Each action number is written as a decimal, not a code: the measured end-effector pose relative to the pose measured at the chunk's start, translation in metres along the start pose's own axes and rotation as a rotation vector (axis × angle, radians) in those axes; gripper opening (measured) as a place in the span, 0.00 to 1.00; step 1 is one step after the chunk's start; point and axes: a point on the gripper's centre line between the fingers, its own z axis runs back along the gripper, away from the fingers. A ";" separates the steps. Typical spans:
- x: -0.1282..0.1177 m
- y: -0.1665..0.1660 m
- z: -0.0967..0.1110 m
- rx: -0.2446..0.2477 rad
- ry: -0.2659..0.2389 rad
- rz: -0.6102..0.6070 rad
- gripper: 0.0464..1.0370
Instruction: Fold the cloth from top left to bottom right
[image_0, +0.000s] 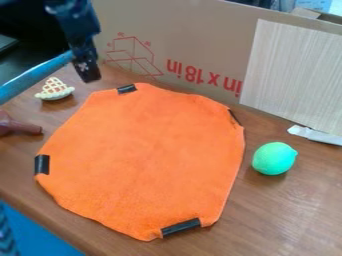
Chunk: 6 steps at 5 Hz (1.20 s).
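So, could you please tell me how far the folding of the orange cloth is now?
Done: no fold across the orange fabric cloth is visible; it lies spread out, with a black strip exposed at its bottom-right edge.
In hand: the cloth does not look gripped; the black two-finger gripper is near its top-left edge.
Left: apparently the whole job, grasping the top-left side and bringing it over to the bottom right.

The cardboard box (180, 30) blocks the back; room opens above the orange cloth (143, 155).
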 end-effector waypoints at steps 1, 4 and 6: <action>0.005 0.014 -0.019 0.025 0.039 0.021 0.96; 0.007 0.051 -0.069 0.075 0.142 0.098 0.96; 0.009 0.049 -0.098 0.072 0.182 0.107 0.96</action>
